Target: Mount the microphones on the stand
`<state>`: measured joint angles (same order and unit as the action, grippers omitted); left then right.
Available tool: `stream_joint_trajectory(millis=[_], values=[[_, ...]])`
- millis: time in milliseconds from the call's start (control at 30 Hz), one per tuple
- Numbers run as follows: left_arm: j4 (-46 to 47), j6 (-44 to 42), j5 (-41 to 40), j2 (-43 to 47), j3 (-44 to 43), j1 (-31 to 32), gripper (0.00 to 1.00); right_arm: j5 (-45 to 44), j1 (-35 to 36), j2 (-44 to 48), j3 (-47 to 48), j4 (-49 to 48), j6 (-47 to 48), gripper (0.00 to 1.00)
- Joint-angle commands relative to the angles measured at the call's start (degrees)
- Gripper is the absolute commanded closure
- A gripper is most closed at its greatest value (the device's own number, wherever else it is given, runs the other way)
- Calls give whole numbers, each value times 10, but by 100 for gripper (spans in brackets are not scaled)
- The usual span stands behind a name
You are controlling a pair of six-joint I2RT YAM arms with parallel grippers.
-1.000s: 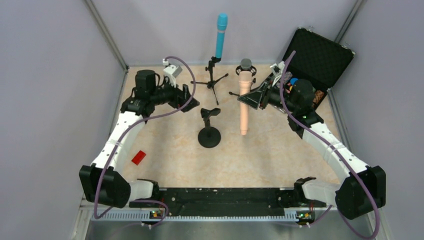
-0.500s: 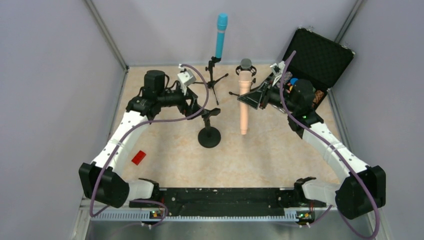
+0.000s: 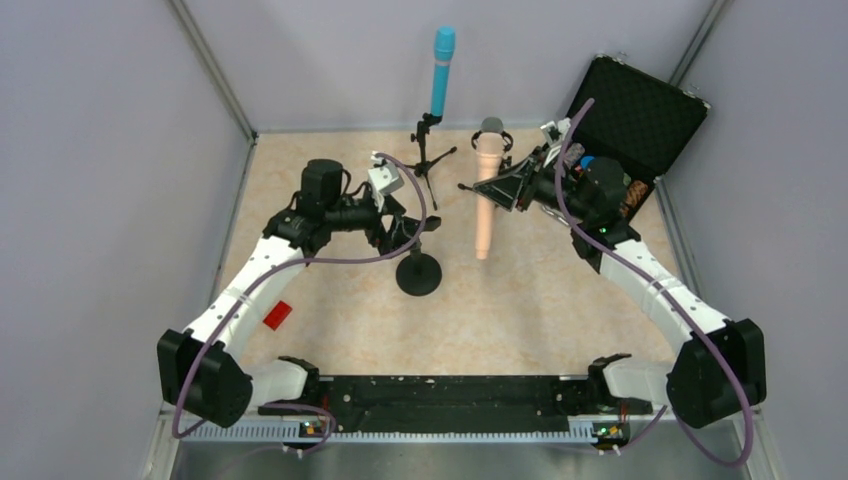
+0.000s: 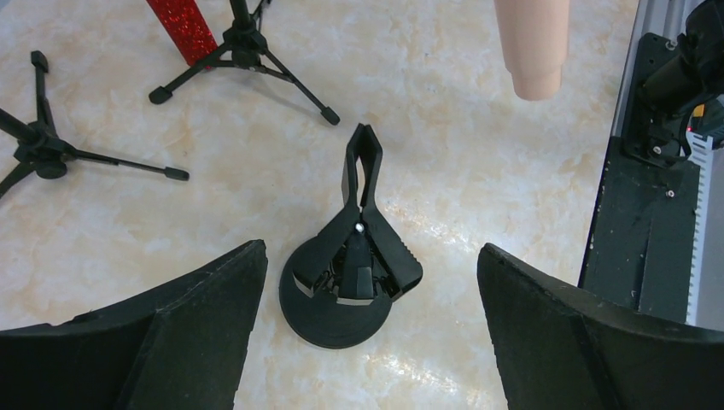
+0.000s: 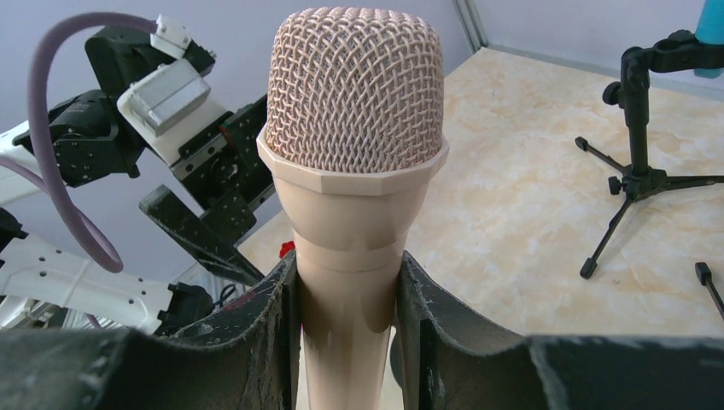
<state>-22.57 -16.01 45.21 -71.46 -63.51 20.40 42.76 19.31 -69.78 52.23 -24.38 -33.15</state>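
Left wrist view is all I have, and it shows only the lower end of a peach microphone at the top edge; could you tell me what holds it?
Observer: The right gripper holds it, its jaws shut on the peach microphone just below the mesh head.
Operator: Thank you. Is anything mounted yet?
Observer: Yes, the teal-blue microphone stands upright in the tripod stand at the back.
Operator: Does anything lie out of my sight?
Observer: A small red object lies on the table beside the left arm.
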Motion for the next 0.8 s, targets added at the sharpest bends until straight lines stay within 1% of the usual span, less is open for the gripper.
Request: stream_joint_trajectory(millis=[0, 200, 267, 333, 533, 767], values=[[56, -42, 26, 19, 30, 2, 3, 7, 7, -9, 18, -60, -3, 100], [73, -65, 56, 8, 44, 2, 3, -2, 33, -18, 15, -83, 85, 100], [75, -70, 56, 6, 46, 2, 4, -18, 39, -19, 4, -107, 109, 100], [79, -72, 53, 5, 50, 2, 4, -27, 41, -23, -11, -154, 124, 100], [121, -71, 30, 16, 76, 2, 5, -40, 47, -53, -47, -304, 138, 100], [200, -52, 11, 33, 119, 2, 6, -11, 55, -115, -45, -413, 111, 100]])
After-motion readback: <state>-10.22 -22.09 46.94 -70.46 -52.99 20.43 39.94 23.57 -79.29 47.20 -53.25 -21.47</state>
